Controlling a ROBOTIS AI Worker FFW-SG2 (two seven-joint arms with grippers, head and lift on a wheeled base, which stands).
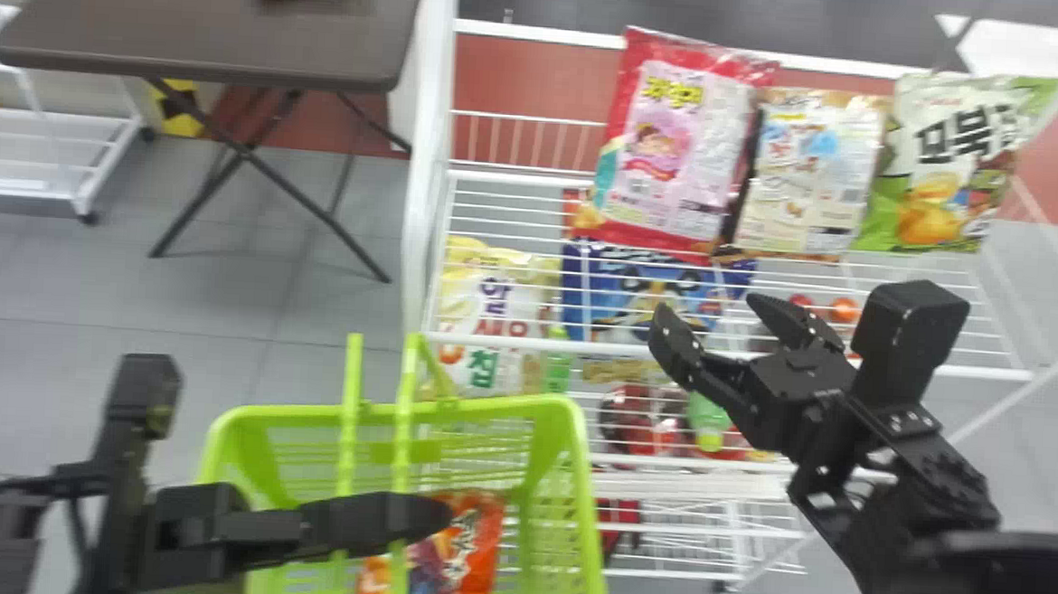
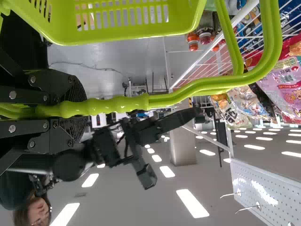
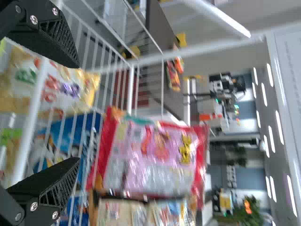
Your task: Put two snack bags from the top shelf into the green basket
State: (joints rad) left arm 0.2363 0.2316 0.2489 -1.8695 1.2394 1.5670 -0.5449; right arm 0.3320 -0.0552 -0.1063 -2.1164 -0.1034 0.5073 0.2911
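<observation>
My left gripper (image 1: 391,518) is at the lower left, above the green basket (image 1: 577,508). In the left wrist view, the left gripper (image 2: 83,108) is shut on the green basket handle (image 2: 122,103). An orange-and-purple snack bag (image 1: 478,548) lies inside the basket. My right gripper (image 1: 707,312) stands open before the shelf, nearer than the upright bags. Those are a red-and-pink bag (image 1: 672,151), a beige bag (image 1: 807,171) and a green-and-white bag (image 1: 943,165). From the right wrist, the open right gripper (image 3: 76,113) has the red-and-pink bag (image 3: 150,157) beyond its fingertips.
The white wire rack (image 1: 725,354) has its front rail below the top-shelf bags. Lower down are a yellow chip bag (image 1: 492,309), a blue bag (image 1: 647,290) and bottles. A dark folding table (image 1: 217,36) with snack bags stands behind at the left.
</observation>
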